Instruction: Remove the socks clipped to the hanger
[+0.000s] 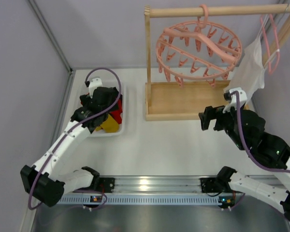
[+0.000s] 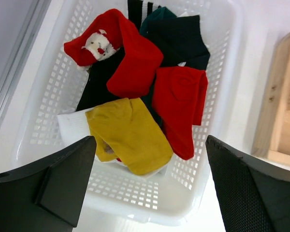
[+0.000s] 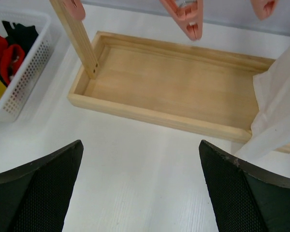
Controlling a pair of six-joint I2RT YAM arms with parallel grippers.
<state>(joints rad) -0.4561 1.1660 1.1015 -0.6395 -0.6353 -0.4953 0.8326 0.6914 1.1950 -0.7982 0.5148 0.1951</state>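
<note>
At far left, the white perforated plastic basket (image 2: 63, 82) holds the small fabric socks (image 2: 135, 63): two red ones, a mustard yellow one (image 2: 128, 133), and black and dark teal ones beneath, all in a loose heap. The left gripper (image 2: 150, 159) hangs just above them with its black fingers spread wide and nothing between them. The socks look light, limp and easily snagged. They would probably bunch rather than slide, so a pinch on a raised fold or cuff seems the best hold. Further right, the round pink plastic ring hanger (image 1: 205, 41) hangs by its hook from the wooden rail (image 1: 217, 10), and every peg I can see on it dangles bare. The job therefore looks not yet started. The right gripper (image 3: 141, 159) hovers over the table just before the shallow wooden tray (image 3: 174, 82), jaws wide apart and empty, near the large white garment (image 3: 280, 106). Only the left wrist view shows the sock colours and how they overlap, since the arm covers most of the basket from above. Only the top view shows the whole ring. The right wrist view catches just a few pink peg tips (image 3: 188, 17).
</note>
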